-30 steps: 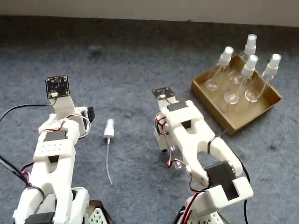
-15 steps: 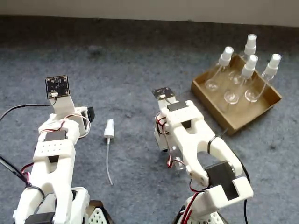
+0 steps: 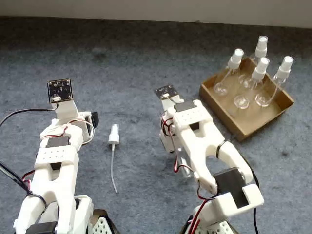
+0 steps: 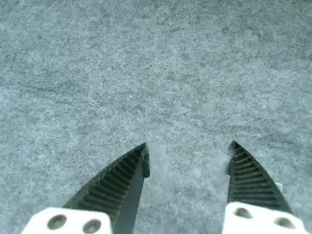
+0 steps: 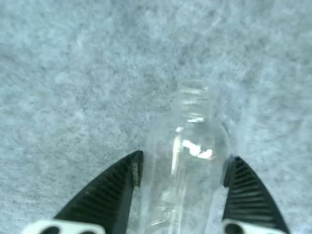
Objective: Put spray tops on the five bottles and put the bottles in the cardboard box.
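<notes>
Right end effector [image 5: 185, 158] shifted slightly; open around uncapped bottle [image 5: 186, 192].

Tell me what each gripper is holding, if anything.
Right gripper holds nothing yet, open around the uncapped clear bottle's body, below the threaded neck. Left gripper is open and empty.

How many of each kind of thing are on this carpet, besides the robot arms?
Clear plastic bottles with white spray tops: 4
Clear plastic bottle without a top: 1
Loose white spray top with tube: 1
Brown cardboard box: 1
Total: 7
</notes>
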{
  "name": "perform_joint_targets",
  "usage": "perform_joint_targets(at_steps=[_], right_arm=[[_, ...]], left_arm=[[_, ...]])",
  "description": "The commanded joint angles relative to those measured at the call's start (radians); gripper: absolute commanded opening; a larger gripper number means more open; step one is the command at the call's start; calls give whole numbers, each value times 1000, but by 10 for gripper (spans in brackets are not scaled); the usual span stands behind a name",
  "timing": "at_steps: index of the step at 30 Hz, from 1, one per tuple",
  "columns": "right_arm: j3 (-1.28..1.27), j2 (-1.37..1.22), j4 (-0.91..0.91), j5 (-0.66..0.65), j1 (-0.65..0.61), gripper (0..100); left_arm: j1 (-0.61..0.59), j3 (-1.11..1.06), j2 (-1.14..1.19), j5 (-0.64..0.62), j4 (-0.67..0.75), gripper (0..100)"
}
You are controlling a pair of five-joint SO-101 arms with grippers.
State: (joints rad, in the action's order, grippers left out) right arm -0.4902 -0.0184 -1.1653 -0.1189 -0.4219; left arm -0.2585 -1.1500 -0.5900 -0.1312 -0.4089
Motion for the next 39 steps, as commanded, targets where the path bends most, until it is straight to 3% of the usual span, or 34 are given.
perform_joint_targets(at_steps=[1, 5, 10, 18, 29, 33, 39], right_arm=[[44, 12, -13, -63, -8, 224], [45, 18, -12, -124, -7, 187], [59, 21, -5, -127, -13, 1], [153, 70, -70, -123, 10, 8], [168, 532, -124, -121, -8, 9], [25, 687, -28, -121, -2, 9], [-363, 892, 303, -121, -2, 9]], left_arm=[[19, 13, -30, 11, 26, 238], [19, 13, -30, 11, 26, 238], [19, 13, -30, 11, 26, 238], [19, 13, -30, 11, 25, 238], [21, 13, -30, 11, 21, 238], [21, 13, -30, 11, 21, 238], [21, 13, -30, 11, 20, 238]])
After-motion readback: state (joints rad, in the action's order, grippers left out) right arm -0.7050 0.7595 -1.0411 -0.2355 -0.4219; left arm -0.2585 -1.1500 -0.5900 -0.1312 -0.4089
